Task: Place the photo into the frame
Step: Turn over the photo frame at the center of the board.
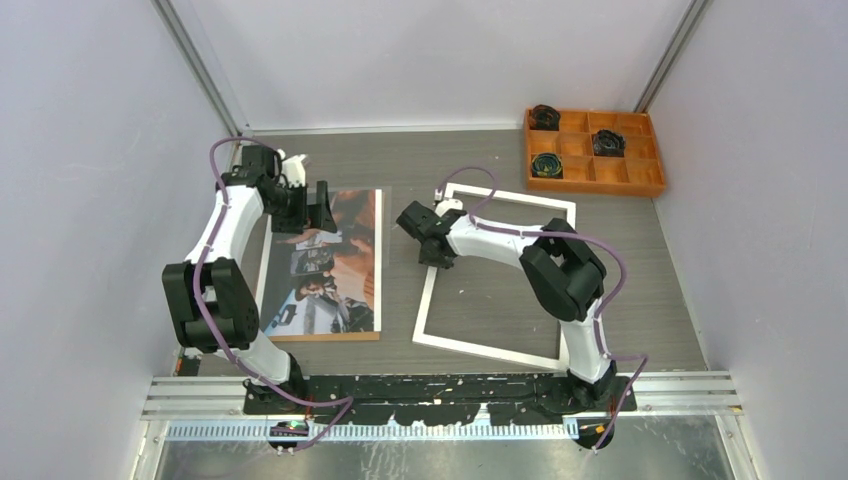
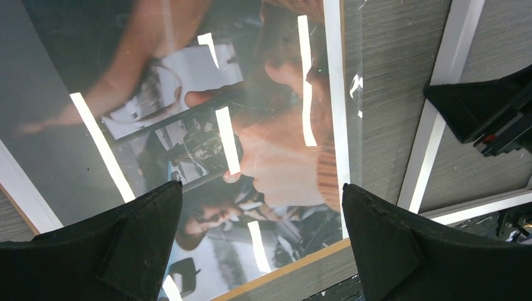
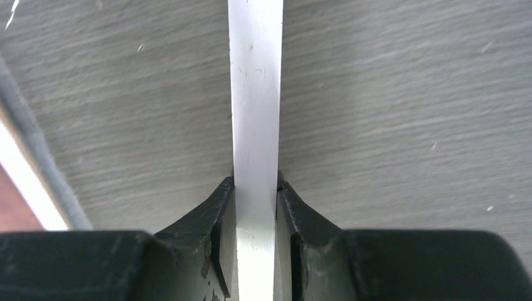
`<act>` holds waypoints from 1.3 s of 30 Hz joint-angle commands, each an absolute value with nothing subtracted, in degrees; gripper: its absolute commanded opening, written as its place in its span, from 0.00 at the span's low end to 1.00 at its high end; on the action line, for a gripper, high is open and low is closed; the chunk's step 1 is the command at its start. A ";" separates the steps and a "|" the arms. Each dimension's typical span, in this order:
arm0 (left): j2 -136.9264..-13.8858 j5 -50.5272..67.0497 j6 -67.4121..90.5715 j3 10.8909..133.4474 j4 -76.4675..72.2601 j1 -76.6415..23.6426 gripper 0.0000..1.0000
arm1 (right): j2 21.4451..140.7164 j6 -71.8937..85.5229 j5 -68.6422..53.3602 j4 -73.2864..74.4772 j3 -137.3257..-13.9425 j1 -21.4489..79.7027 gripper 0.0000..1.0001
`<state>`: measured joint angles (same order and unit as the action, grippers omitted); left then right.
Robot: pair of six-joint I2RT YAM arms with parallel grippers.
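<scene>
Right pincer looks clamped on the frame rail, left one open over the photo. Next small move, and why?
Probably lift the right pincer slightly to raise that rail. It pinches the white rail, the one nearest the photo, of the frame, which lies flat on the table, white face up. The left pincer hangs open above the photo, holding nothing.

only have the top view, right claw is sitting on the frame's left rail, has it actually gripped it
Observer: Yes. The right wrist view shows the right claw closed on a white rail of the frame, one finger each side.
Operator: left claw holding anything
Observer: No. The left claw is open above the photo, nothing between its fingers.
Operator: photo bare
Observer: Seemingly not: a clear sheet glints over it.
</scene>
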<state>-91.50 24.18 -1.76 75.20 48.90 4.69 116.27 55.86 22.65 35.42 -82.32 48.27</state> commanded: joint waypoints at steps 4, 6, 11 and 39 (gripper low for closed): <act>-89.80 26.98 -2.48 78.12 51.35 4.32 1.00 | 110.70 61.49 19.16 37.31 -91.20 52.57 0.19; -89.53 26.99 -2.59 77.69 51.25 4.30 1.00 | 109.78 61.76 17.72 37.47 -93.69 53.27 0.17; -89.23 26.97 -2.98 77.09 51.54 4.30 1.00 | 108.57 61.67 13.38 37.76 -100.29 54.38 0.10; -86.82 29.79 -1.62 77.28 51.72 3.63 1.00 | 103.35 72.91 -22.68 8.70 -105.13 47.72 0.01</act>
